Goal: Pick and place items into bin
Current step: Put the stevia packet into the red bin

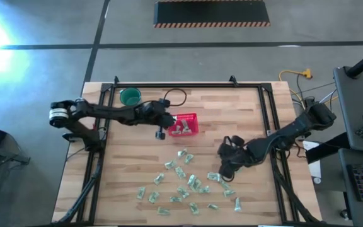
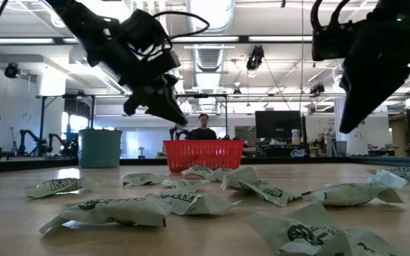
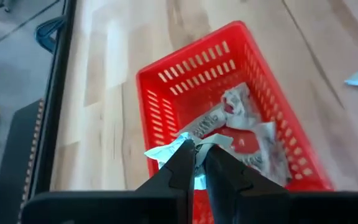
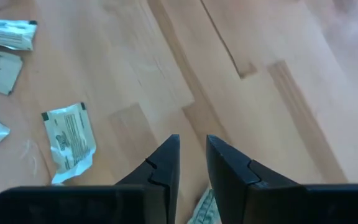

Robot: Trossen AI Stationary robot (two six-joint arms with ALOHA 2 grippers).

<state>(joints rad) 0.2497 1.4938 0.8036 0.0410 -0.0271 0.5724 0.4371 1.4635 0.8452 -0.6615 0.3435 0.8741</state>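
The left claw [image 3: 194, 163] is holding a packet [image 3: 166, 151] clamped above the bin [image 3: 166, 81], needing release, while the right claw [image 4: 191, 165] is hanging slightly apart.

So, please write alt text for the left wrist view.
The left gripper holds one packet above the red basket, which already contains several packets. The basket stands on a wooden table.

Overhead, table-level and close wrist cameras, all but the right wrist one sharing the red basket [image 1: 186, 124].
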